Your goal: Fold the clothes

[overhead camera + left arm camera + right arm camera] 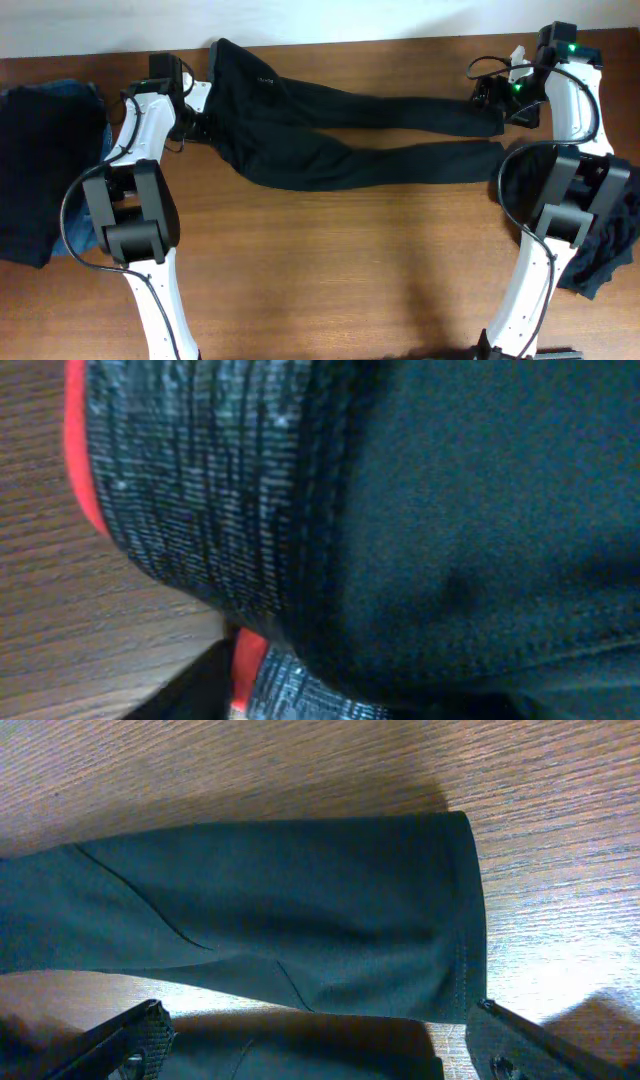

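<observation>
Your black trousers [330, 140] lie stretched across the table [350, 270], waistband [190, 490] to the left, legs to the right; your right gripper [318, 1020] sits spread wide over one cuff [440, 920]; left gripper [203, 118] is right at the waistband, but honestly you can't tell how its jaws stand; another dark pile [40, 170] sits at the far left.

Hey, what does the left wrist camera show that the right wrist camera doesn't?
Left wrist only: a heathered grey waistband with a red edge. Right wrist only: a leg's hemmed cuff and the right gripper, open. Both: the black trousers on the wooden table.
</observation>
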### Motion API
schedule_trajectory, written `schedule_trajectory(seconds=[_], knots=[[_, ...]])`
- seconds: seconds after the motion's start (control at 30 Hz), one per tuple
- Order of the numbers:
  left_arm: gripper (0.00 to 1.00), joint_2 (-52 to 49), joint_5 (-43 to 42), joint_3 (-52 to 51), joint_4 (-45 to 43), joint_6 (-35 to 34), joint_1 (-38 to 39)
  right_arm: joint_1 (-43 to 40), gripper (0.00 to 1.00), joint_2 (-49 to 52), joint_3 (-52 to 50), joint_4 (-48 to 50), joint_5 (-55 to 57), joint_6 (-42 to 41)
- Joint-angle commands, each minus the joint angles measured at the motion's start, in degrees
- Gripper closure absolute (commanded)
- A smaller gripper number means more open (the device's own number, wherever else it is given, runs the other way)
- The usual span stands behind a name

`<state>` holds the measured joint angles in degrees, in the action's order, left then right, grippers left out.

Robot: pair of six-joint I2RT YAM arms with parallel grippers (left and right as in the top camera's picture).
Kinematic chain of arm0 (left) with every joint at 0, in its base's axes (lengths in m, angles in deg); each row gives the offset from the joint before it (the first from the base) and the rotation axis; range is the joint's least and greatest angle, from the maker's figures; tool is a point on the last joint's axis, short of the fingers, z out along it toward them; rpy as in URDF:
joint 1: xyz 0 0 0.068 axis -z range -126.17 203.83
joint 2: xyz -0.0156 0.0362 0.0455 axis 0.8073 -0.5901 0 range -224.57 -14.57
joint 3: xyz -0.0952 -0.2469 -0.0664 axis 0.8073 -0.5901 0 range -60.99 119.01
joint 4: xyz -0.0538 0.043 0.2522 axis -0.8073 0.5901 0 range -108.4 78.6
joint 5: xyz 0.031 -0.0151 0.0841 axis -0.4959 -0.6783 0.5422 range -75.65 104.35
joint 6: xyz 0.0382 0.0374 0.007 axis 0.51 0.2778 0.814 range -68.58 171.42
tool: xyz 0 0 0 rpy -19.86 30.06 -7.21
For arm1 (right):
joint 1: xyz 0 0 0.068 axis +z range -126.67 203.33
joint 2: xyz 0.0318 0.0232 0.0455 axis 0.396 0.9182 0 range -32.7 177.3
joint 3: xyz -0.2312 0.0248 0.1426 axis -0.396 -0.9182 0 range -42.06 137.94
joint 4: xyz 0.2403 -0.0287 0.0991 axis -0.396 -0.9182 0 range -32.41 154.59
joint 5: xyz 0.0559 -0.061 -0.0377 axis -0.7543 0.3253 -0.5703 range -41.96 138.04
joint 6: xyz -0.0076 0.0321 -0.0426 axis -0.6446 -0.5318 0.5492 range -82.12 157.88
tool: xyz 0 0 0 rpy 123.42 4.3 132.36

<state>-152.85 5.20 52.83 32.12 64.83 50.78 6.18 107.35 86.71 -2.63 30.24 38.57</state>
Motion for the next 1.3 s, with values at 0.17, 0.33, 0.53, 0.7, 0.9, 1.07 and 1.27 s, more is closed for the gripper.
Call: schedule_trajectory(seconds=[0.17,0.33,0.53,0.7,0.9,1.07,1.27], knots=[[0.98,-1.4,0.0,-0.5,5.7,-2.0,-0.4,0.3,0.01,-0.1,-0.3,0.2,0.5,0.6],[0.99,-0.4,2.6,0.6,16.8,-6.8,-0.5,0.3,0.01,-0.1,-0.3,0.6,0.5,0.6],[0.99,-0.2,12.2,4.5,34.7,-12.3,-0.5,0.3,0.01,-0.1,-0.3,0.6,0.5,0.6],[0.99,0.7,16.3,6.4,38.0,-19.0,-0.5,0.3,0.01,-0.1,-0.3,0.5,0.5,0.6],[0.99,4.9,18.3,6.4,38.1,-21.3,-0.5,0.3,0.01,-0.1,-0.3,0.6,0.5,0.6],[0.06,8.1,18.4,6.4,37.2,-21.7,-0.5,0.3,0.01,-0.1,-0.3,0.9,0.5,0.6],[0.01,8.7,18.4,6.4,35.6,-21.7,-0.5,0.3,0.01,-0.1,-0.3,0.5,0.5,0.6]])
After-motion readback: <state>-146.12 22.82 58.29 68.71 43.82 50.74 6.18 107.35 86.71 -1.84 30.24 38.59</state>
